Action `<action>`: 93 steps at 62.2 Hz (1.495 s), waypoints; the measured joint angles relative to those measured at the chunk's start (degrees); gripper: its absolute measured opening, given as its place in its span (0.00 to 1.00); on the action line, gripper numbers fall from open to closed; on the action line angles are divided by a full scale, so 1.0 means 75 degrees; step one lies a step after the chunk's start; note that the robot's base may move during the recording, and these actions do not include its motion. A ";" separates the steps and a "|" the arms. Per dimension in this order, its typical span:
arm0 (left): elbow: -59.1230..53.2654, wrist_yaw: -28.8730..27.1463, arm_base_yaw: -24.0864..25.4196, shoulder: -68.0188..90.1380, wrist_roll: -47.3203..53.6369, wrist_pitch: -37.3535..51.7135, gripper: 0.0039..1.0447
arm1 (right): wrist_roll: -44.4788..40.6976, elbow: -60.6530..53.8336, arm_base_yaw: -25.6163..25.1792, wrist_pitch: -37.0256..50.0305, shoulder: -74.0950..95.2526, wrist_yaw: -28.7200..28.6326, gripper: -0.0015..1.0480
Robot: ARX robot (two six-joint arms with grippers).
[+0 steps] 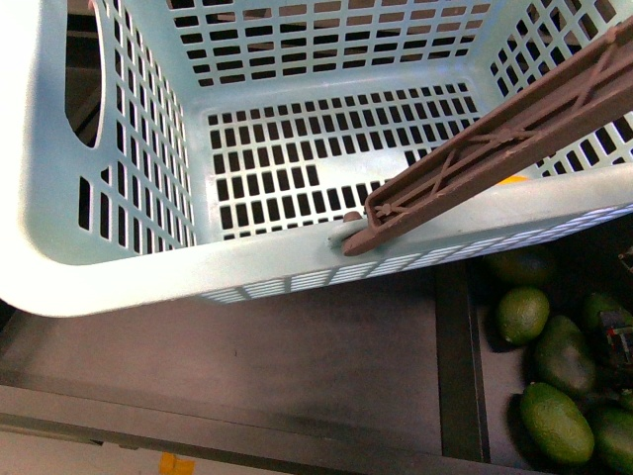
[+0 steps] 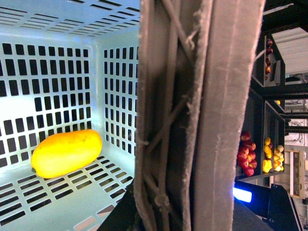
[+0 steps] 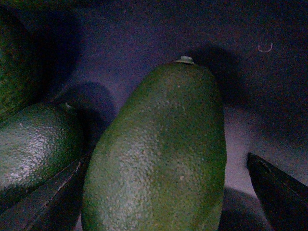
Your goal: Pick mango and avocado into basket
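The light teal basket [image 1: 119, 257] fills the upper front view, tilted, with its brown ribbed handle [image 1: 495, 139] lying across its near rim. My left gripper [image 2: 183, 207] is shut on that handle [image 2: 192, 115]. The orange-yellow mango [image 2: 66, 153] lies on the basket's slotted floor; in the front view only a sliver of it [image 1: 511, 180] shows behind the rim. My right gripper [image 3: 159, 202] is open, its dark fingers [image 3: 279, 192] on either side of a dark green avocado [image 3: 159, 154] without touching it.
Several more avocados [image 1: 554, 421] lie in a dark bin at the lower right, one [image 3: 33, 144] right beside the straddled one. A dark shelf [image 1: 297, 346] with a divider [image 1: 460, 356] runs under the basket. Far shelves hold red apples [image 2: 246, 154] and yellow fruit [image 2: 272, 154].
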 joint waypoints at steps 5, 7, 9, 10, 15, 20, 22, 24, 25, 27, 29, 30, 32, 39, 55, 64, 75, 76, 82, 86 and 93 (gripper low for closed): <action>0.0000 0.0000 0.0000 0.0000 0.0000 0.0000 0.15 | -0.0050 0.0003 0.0017 -0.0009 0.0012 0.0052 0.92; 0.0000 -0.0003 0.0000 0.0000 0.0000 0.0000 0.15 | -0.0076 0.0006 0.0026 -0.0009 0.0017 0.0073 0.92; 0.0000 -0.0003 0.0000 0.0000 0.0000 0.0000 0.15 | -0.0082 0.0006 0.0038 -0.0009 0.0023 0.0087 0.92; 0.0000 -0.0003 0.0000 0.0000 0.0000 0.0000 0.15 | -0.0096 0.0006 0.0047 -0.0009 0.0023 0.0102 0.92; 0.0000 -0.0003 0.0000 0.0000 0.0000 0.0000 0.15 | -0.0111 0.0006 0.0064 -0.0009 0.0026 0.0137 0.85; 0.0000 -0.0003 0.0000 0.0000 0.0000 0.0000 0.15 | -0.0125 0.0006 0.0076 -0.0009 0.0038 0.0140 0.75; 0.0000 -0.0003 0.0000 0.0000 0.0000 0.0000 0.15 | -0.0125 0.0006 0.0082 -0.0009 0.0041 0.0149 0.70; 0.0000 0.0000 0.0000 0.0000 0.0000 0.0000 0.15 | -0.0125 0.0006 0.0087 -0.0006 0.0044 0.0149 0.67; 0.0000 0.0000 0.0000 0.0000 0.0000 0.0000 0.15 | -0.0125 0.0003 0.0090 -0.0003 0.0047 0.0149 0.64; 0.0000 0.0000 0.0000 0.0000 -0.0003 0.0000 0.15 | -0.0125 -0.0003 0.0096 0.0006 0.0050 0.0160 0.60; 0.0000 0.0003 0.0000 0.0000 -0.0003 0.0000 0.15 | -0.0119 -0.0020 0.0099 0.0047 0.0052 0.0169 0.55; 0.0000 0.0003 0.0000 0.0000 -0.0003 0.0000 0.15 | -0.0119 -0.0026 0.0099 0.0055 0.0052 0.0169 0.55; 0.0000 0.0006 0.0000 0.0000 -0.0003 0.0000 0.15 | -0.0117 -0.0038 0.0099 0.0070 0.0052 0.0172 0.54; 0.0000 0.0003 0.0000 0.0000 0.0000 0.0000 0.15 | -0.0085 -0.0131 0.0099 0.0187 0.0044 0.0201 0.52; 0.0000 -0.0003 0.0000 0.0000 0.0000 0.0000 0.15 | 0.0326 -0.0685 -0.0079 0.0592 -0.0286 0.0262 0.52; 0.0000 -0.0003 0.0000 0.0000 -0.0003 0.0000 0.15 | 0.0912 -0.1373 -0.0516 0.1125 -0.1154 0.0055 0.52; 0.0000 0.0003 0.0000 0.0000 -0.0003 0.0000 0.15 | 0.1279 -0.2296 -0.1142 0.1711 -0.2460 -0.0087 0.52; 0.0000 0.0003 0.0000 0.0000 -0.0003 0.0000 0.15 | 0.1309 -0.2384 -0.1189 0.1760 -0.2562 -0.0099 0.52; 0.0000 0.0000 0.0000 0.0000 0.0000 0.0000 0.15 | 0.1480 -0.3144 -0.1545 0.2055 -0.3485 -0.0219 0.52; 0.0000 -0.0003 0.0000 0.0000 0.0000 0.0000 0.15 | 0.1521 -0.3620 -0.1754 0.2092 -0.4167 -0.0338 0.52; 0.0000 0.0003 -0.0003 0.0000 0.0000 0.0000 0.15 | 0.1731 -0.4511 -0.2267 0.1877 -0.6009 -0.0522 0.52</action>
